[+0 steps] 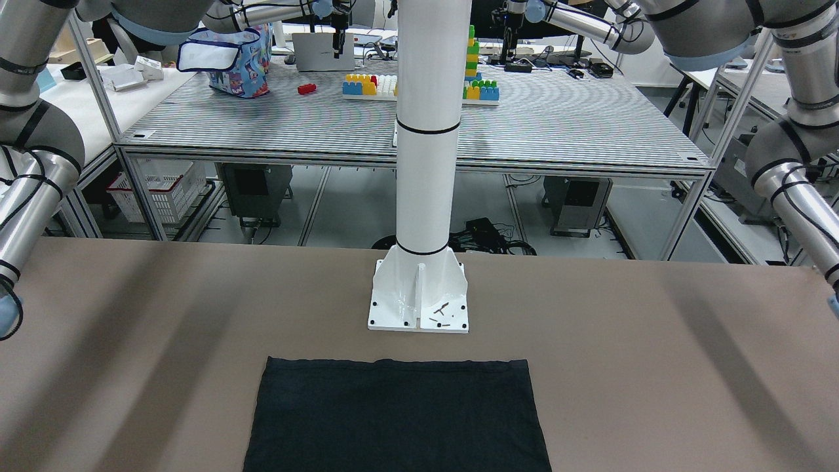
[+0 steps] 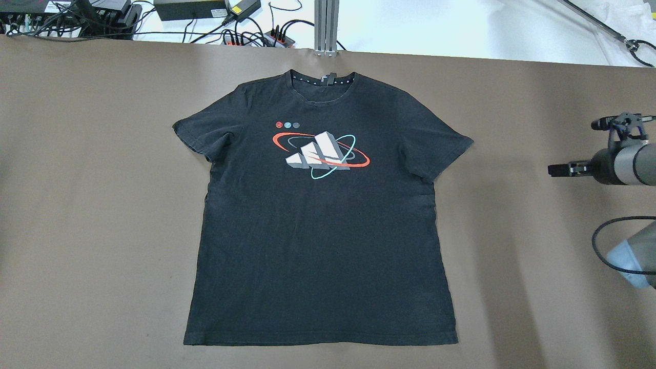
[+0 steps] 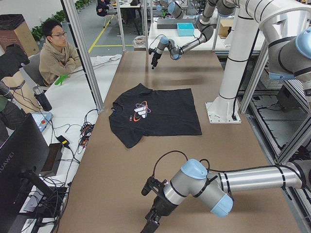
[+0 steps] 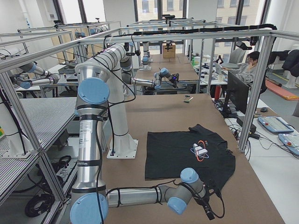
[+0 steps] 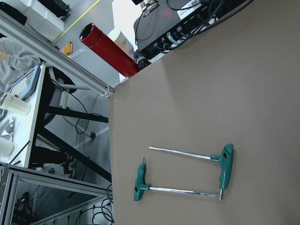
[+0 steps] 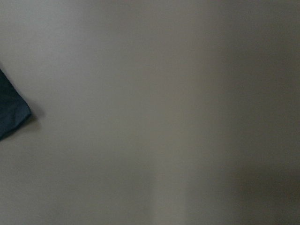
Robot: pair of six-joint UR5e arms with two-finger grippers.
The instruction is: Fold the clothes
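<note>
The clothes are one black T-shirt (image 2: 318,230) with a white, red and teal chest print. It lies flat and face up in the middle of the brown table, collar toward the far edge. Its hem (image 1: 393,419) lies in front of the white post. My right gripper (image 2: 556,169) hovers off the shirt's right sleeve, apart from it; I cannot tell whether it is open or shut. A sleeve corner (image 6: 9,112) shows in the right wrist view. My left gripper (image 3: 151,224) hangs over the table's left end, far from the shirt (image 3: 155,114); its state cannot be told.
The white post's base plate (image 1: 418,295) is bolted near the shirt's hem. Two green T-handle hex keys (image 5: 187,173) lie on the table under the left wrist camera. Cables and power strips (image 2: 246,31) line the far edge. A person (image 3: 56,53) sits beyond that side.
</note>
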